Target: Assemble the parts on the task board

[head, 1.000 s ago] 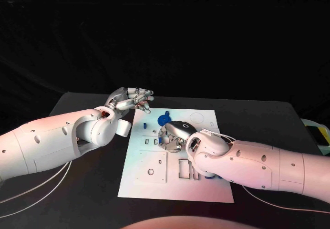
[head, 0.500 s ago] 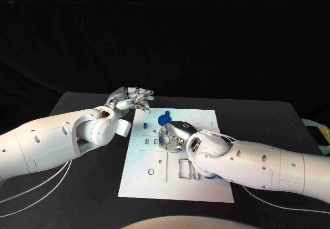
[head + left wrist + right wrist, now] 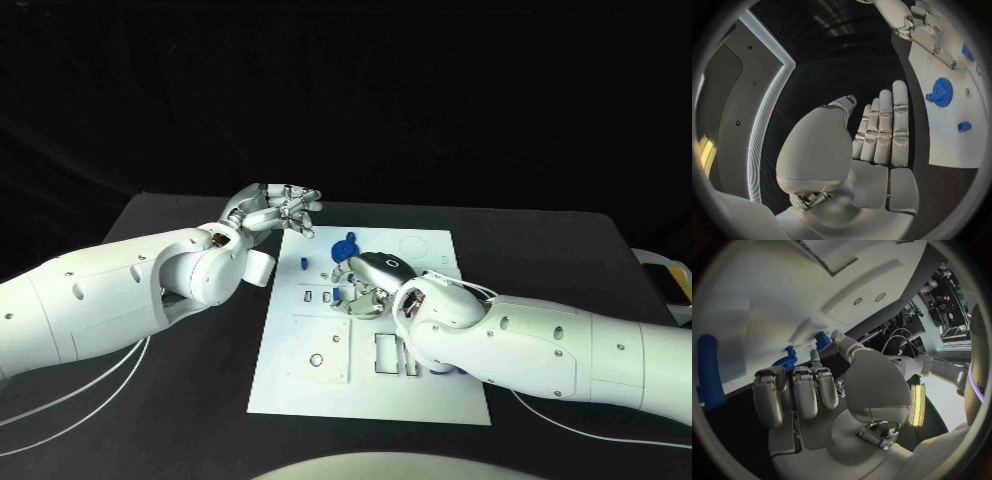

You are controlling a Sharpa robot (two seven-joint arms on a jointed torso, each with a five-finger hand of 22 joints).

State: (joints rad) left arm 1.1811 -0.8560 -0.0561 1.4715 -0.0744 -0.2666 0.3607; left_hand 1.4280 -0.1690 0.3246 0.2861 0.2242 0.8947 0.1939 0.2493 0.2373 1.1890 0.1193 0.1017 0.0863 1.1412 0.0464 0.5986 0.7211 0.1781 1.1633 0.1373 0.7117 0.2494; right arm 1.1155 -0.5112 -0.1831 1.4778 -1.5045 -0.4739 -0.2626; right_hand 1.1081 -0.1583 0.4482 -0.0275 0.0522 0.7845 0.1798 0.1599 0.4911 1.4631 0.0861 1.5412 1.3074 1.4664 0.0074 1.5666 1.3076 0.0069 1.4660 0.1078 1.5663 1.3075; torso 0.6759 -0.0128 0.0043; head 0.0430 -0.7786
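Note:
The white task board (image 3: 325, 385) lies in the middle of the black table. A blue gear (image 3: 343, 248) and a small blue part (image 3: 306, 262) sit near its far end, and the left wrist view shows the gear (image 3: 941, 92) and the small part (image 3: 964, 126) too. My left hand (image 3: 274, 210) hovers over the board's far left corner, fingers straight and side by side (image 3: 882, 127), holding nothing. My right hand (image 3: 364, 283) is bent down on the board's middle with curled fingers (image 3: 795, 390). A small blue part (image 3: 822, 342) lies at its fingertips; whether it is gripped is unclear.
A long blue part (image 3: 709, 372) lies on the board beside my right hand. Another blue part (image 3: 441, 371) peeks out under the right forearm. White cables (image 3: 87, 395) trail on the table at the near left. A yellow-edged object (image 3: 666, 285) sits at the table's right edge.
The left hand's fingers have stayed as they were. The right hand stays over the board's middle with hardly any movement.

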